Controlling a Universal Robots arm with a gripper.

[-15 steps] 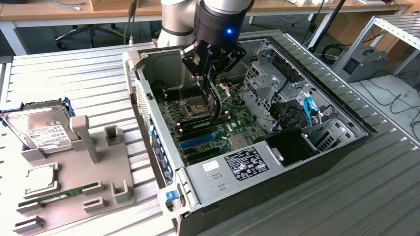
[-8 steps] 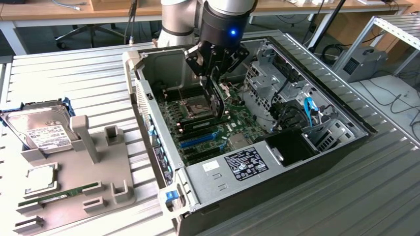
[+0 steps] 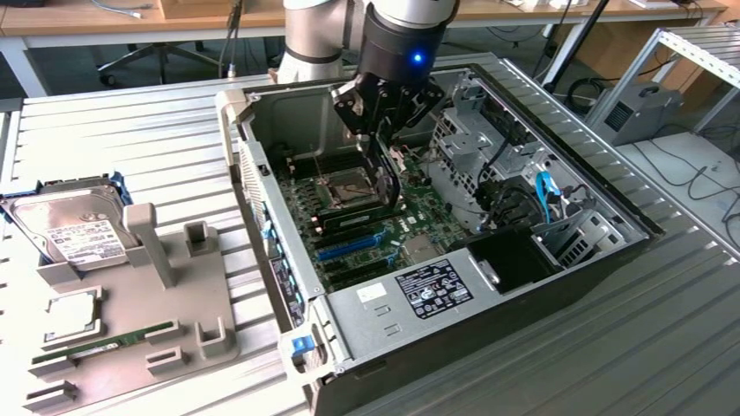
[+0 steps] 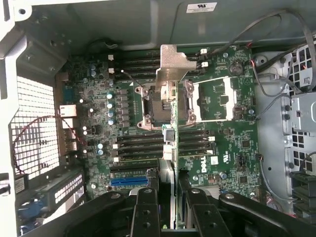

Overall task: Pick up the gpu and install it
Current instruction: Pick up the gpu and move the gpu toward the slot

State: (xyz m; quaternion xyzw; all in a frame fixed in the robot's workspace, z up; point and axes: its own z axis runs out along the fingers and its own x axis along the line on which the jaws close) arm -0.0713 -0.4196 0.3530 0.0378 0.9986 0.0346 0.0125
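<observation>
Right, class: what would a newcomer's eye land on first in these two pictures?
Probably the open computer case in the middle of the exterior view, its green board bare. Over that board the gripper holds a black graphics card on edge. At the exterior view's left lie a hard drive and a grey parts tray.

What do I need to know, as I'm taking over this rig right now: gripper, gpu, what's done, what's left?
Gripper: shut on the gpu, which is held edge-on with its silvery bracket at the far end.
Gpu: inside the open computer case, hanging over the motherboard near the CPU socket.
Done: pickup.
Left: install. The card is in no slot yet, and the blue slot beside it is empty.
</observation>
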